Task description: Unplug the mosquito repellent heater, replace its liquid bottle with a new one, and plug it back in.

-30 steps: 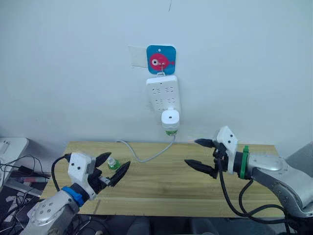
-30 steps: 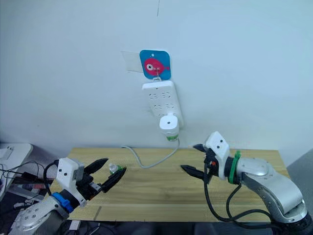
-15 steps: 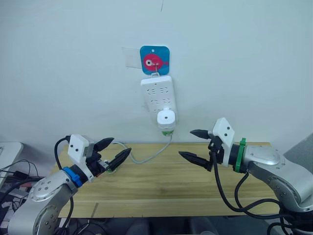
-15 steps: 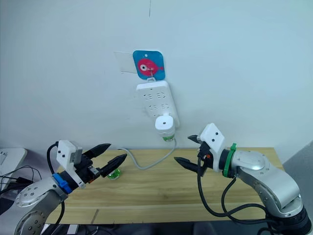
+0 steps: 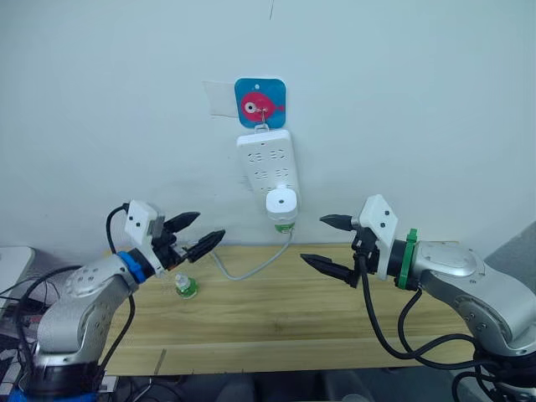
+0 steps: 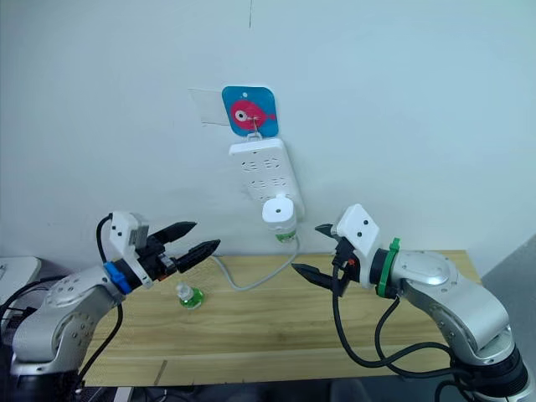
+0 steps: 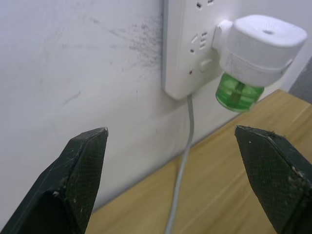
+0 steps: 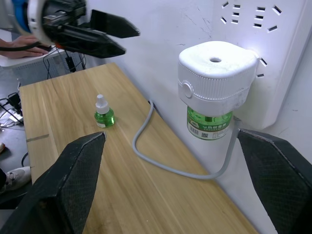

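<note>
I judge nothing done yet: the mosquito repellent heater [image 5: 282, 203] sits plugged in the power strip [image 5: 268, 159], my left gripper [image 5: 192, 234] and right gripper [image 5: 328, 243] flank it, both wide open and empty.

lab-like room: wall-hung power strip [image 5: 268, 159]

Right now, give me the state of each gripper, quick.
Left gripper: jaws open, holding nothing, raised above the wooden table.
Right gripper: jaws open, holding nothing, to the right of the small white rounded plastic heater.
</note>
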Available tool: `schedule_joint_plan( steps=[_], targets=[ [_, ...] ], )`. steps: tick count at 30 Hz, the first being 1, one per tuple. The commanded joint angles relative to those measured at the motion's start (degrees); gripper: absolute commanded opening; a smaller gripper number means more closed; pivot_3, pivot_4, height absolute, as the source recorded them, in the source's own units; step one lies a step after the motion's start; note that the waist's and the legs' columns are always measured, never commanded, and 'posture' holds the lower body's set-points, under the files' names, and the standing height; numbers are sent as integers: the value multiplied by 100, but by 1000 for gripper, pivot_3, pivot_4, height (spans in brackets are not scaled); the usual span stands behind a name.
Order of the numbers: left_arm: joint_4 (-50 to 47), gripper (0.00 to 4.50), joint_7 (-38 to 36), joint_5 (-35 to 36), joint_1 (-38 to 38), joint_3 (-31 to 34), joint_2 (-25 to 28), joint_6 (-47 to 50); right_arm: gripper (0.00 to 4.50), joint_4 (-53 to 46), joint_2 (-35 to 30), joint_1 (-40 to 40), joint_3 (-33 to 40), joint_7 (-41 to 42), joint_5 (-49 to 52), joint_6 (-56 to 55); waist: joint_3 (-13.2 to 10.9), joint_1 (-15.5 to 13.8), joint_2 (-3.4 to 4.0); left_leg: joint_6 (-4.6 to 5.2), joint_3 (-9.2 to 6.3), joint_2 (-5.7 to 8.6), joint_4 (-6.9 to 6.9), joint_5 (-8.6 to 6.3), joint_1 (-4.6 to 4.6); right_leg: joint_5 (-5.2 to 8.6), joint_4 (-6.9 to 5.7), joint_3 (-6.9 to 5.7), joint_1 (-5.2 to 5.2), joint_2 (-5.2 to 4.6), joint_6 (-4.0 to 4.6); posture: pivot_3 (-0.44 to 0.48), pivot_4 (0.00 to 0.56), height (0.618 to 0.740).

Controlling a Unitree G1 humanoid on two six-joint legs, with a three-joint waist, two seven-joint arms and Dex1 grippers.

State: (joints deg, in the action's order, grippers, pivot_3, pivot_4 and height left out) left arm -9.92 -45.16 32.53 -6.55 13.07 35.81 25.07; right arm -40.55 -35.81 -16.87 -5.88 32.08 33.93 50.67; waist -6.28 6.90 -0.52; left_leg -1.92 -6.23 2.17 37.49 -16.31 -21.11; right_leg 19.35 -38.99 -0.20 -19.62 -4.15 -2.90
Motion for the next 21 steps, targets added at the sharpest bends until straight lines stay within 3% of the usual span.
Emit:
schedule_joint_plan(
  steps=[1,21],
  targets=[
    [456,4384,-413,-194,-436,-195,38,-415,4500,-221,-8,-133,-22,3,-3,-64,-1,22,0,0,-1,0,0,0,-1,0,1,-1,0,0,0,-284,99,740],
    [2583,4384,-1537,-794,-2159,-764,-194,-1352,4500,-222,49,-360,-100,184,-66,-326,-4,413,-1,0,-18,0,-4,0,-11,1,7,-19,-1,-1,-1,-321,112,740]
  ],
)
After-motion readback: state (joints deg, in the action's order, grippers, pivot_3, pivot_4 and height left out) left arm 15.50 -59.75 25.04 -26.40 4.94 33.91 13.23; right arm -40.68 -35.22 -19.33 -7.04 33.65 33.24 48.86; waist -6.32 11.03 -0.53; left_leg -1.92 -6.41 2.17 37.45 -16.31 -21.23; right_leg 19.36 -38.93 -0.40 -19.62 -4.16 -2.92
